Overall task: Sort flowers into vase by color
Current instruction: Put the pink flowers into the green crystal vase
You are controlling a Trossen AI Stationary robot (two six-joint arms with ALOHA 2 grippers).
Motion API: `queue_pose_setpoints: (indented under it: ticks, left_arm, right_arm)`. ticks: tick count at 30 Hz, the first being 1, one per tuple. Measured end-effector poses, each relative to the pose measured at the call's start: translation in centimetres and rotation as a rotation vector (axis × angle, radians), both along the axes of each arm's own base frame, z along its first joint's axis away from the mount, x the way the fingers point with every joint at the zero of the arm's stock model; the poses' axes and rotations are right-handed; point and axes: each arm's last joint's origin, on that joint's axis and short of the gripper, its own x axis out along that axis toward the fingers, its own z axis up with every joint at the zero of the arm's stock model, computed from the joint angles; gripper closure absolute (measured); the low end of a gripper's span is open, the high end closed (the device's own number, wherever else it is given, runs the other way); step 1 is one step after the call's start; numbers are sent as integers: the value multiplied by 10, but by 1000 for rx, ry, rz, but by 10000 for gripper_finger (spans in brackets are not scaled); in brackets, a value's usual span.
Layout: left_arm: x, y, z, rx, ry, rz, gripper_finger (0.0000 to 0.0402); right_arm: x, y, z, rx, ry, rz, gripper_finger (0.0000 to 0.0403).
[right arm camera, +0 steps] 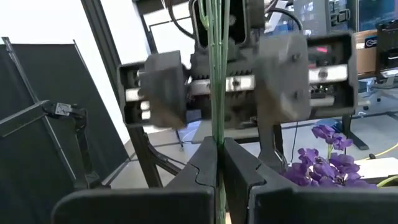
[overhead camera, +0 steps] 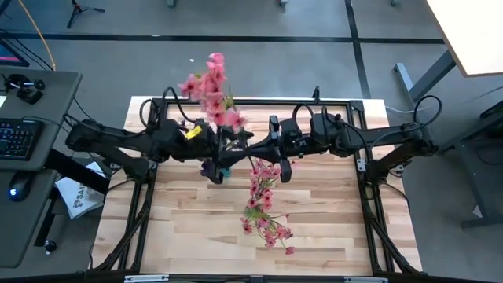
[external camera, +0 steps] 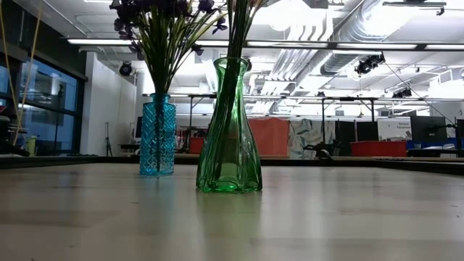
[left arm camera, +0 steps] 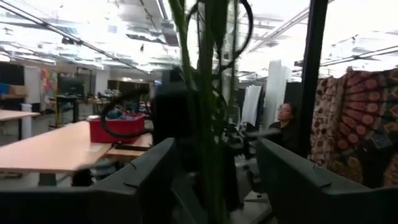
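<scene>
A green glass vase (external camera: 229,134) stands on the table with thin green stems (external camera: 233,43) rising out of it; their pink blossoms (overhead camera: 211,88) show in the high view. Beside it stands a blue vase (external camera: 157,134) with purple flowers (external camera: 163,18). The pink sprigs (overhead camera: 263,208) in the green vase lean out toward the table's near edge. My right gripper (right arm camera: 217,142) is above the green vase, shut on other, upright stems. My left gripper (left arm camera: 216,146) faces it, open, with one finger on each side of the same stems (left arm camera: 208,93) and not touching them. Both grippers are above the top of the low view. My right gripper pinches the upright green stems (right arm camera: 216,118) between its two fingers, well below the blossoms. The fingers come in level from the table's right and lie across the stems. The stems stand upright, and their lower ends are in the air, not in the green vase (external camera: 230,101).
The two arms meet over the middle of the table (overhead camera: 330,228), with dark frame rails (overhead camera: 368,196) along its sides. A desk with a keyboard (overhead camera: 16,137) stands off the left edge. A person (left arm camera: 286,118) sits in the room beyond.
</scene>
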Motion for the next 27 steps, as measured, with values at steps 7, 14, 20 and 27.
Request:
queue_pose_setpoints:
  ticks: [7,14,20,27]
  left_arm:
    - [-5,0,5,36,-13,32,277]
    - [-6,1,5,64,-3,77,391]
    - [-16,4,5,80,71,89,399]
    - [-65,-5,23,129,114,76,401]
  right_arm:
    - [0,0,-1,-7,12,0,403]
    - [0,-1,-3,-19,33,-2,398]
    - [-2,-2,-4,-72,55,-24,337]
    - [-22,-13,15,-89,-2,-200,187]
